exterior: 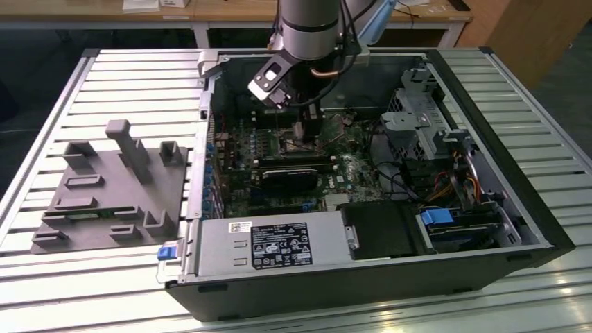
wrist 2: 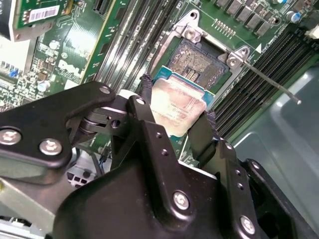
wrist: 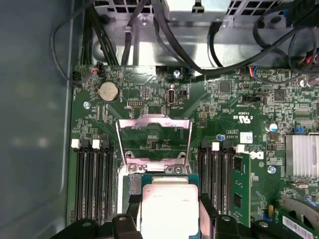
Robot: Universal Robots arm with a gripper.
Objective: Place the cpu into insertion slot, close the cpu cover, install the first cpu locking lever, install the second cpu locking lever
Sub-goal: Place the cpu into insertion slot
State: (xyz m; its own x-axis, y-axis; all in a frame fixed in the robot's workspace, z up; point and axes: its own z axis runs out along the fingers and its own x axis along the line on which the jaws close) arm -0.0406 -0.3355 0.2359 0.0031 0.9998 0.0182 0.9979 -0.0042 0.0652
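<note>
Black and two-fingered, the gripper (wrist 2: 178, 99) is closed on the cpu (wrist 2: 177, 112), a flat square chip with a silver-grey metal top and a thin green rim. It pinches the chip by two opposite edges. In the first wrist view the chip (wrist: 168, 208) sits between the dark fingers (wrist: 208, 213).

The chip hangs over the near side of the insertion slot (wrist 2: 197, 59), a square socket with a dark centre and a silvery rim. The far part of that centre lies uncovered. Whether the chip touches the socket I cannot tell.

Just beyond the chip, the cpu cover (wrist: 154, 121), a thin silvery frame plate with a square window, is swung up and open. A thin metal locking lever (wrist 2: 271, 84) juts free from one socket corner, across the long black memory slots (wrist 2: 269, 52).

In the exterior view the silver-grey arm (exterior: 310, 24) reaches down into an open black computer case (exterior: 370, 284), which lies on a slatted metal table (exterior: 518, 76). A grey moulded fixture block (exterior: 111, 187) rests on the table at the exterior view's left, apart from the case.
</note>
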